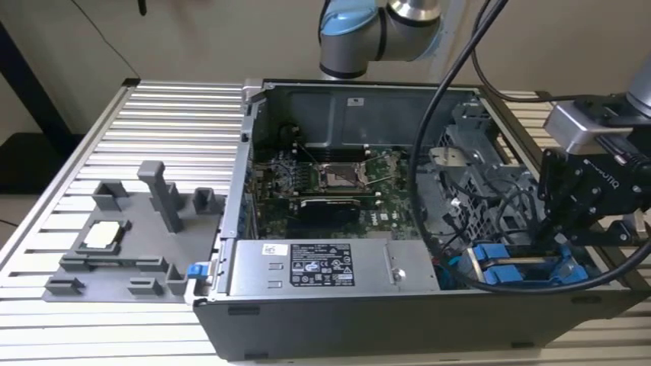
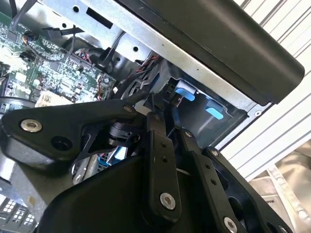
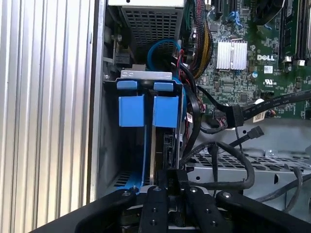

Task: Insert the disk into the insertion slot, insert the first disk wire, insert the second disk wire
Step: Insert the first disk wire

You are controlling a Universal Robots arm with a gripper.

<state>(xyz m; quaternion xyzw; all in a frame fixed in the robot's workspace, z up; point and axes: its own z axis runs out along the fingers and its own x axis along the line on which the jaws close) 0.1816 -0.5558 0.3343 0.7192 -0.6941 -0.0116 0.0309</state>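
Blue plastic is framing the disk (image 3: 164, 145), which is sitting edge-on in the insertion slot (image 3: 146, 155), near the bench (image 1: 163, 114) edge at the exterior view's right. The black fingers (image 3: 154, 204) are standing almost together and seem to be pinching the black cable's plug at the disk's near end. The disk's long axis is running straight into the bay, toward the blue tabs (image 3: 165, 110). I am judging that a slightly tilted push could be jamming the plug against the disk's socket, or catching the loose black cables (image 3: 249, 170) beside it.
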